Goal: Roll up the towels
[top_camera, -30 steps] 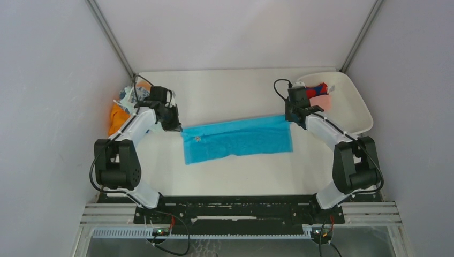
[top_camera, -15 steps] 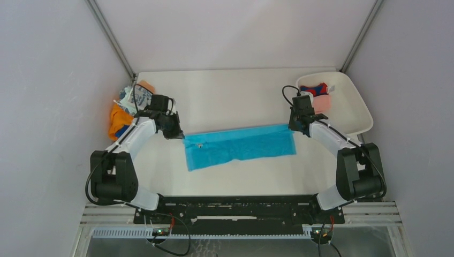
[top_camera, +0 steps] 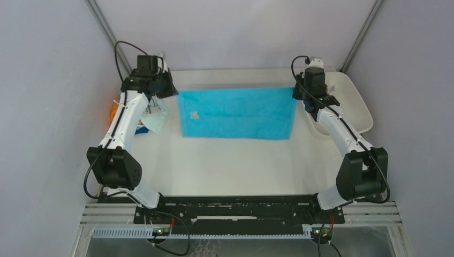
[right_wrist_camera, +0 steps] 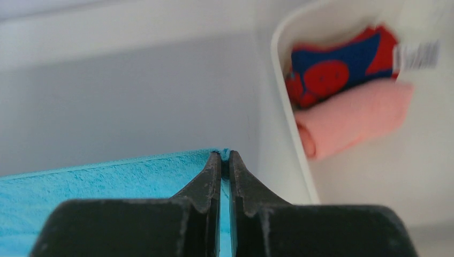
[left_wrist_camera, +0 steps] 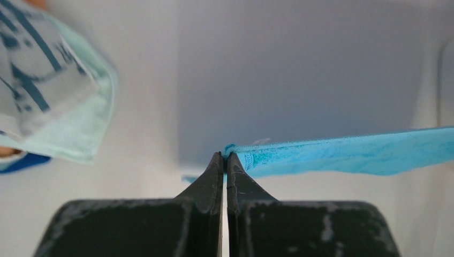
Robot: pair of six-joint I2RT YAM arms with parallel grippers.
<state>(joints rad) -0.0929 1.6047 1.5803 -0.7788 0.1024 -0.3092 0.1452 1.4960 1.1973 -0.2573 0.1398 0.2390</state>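
Over the white table [top_camera: 230, 160], my left pincer [left_wrist_camera: 225, 156] and right pincer [right_wrist_camera: 225, 155] each clamp a corner of the blue rectangular cloth towel [top_camera: 235, 112]. Spreading step, I judge; next: lay flat.

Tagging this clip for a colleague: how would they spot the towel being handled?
Look at the far half of the white table, between the two arms. The blue towel is stretched wide there, its far corners pinched by the left gripper and right gripper. Unlike the crumpled patterned cloths at the left edge and the rolled towels in the white bin, it is plain turquoise and unrolled.
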